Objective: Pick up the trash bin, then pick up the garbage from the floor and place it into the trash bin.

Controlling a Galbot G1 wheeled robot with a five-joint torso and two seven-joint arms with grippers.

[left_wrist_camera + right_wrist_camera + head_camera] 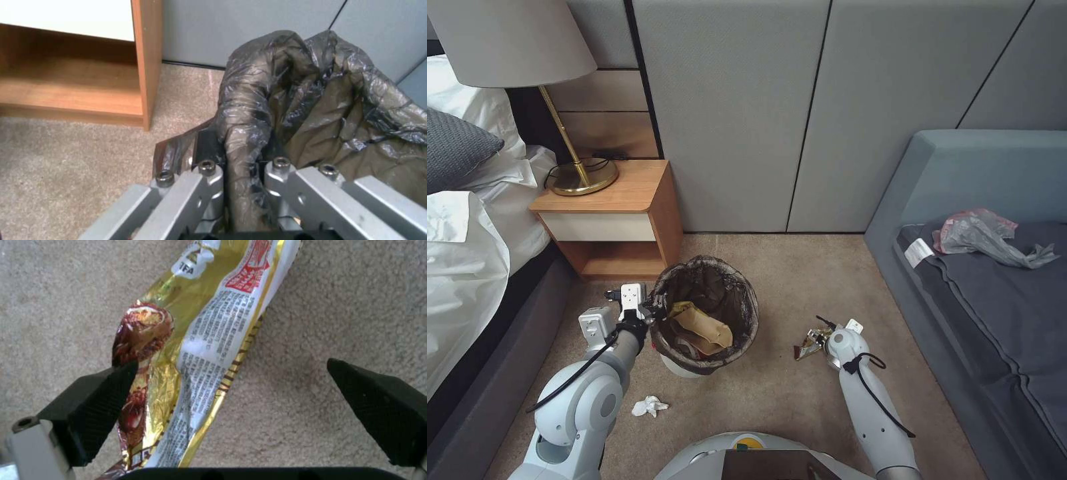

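Left gripper [650, 311]: clamped on the liner-covered rim of the trash bin [740, 293], beside the wooden nightstand [627, 220].
Trash bin contents: a tan paper bag [704, 327] is seen inside.
Right gripper [231, 390]: fingers spread apart, lowered over a gold-and-white snack wrapper [209, 340] on the carpet [800, 400].
Other garbage: 1 white tissue wad [649, 405] lies near the left arm.

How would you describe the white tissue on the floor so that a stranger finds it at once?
Start at the carpet between the bed and the sofa. Find the trash bin held at its rim by the left tool. The tissue lies alone nearer the robot: crumpled, plain white, unlike the shiny gold wrapper.
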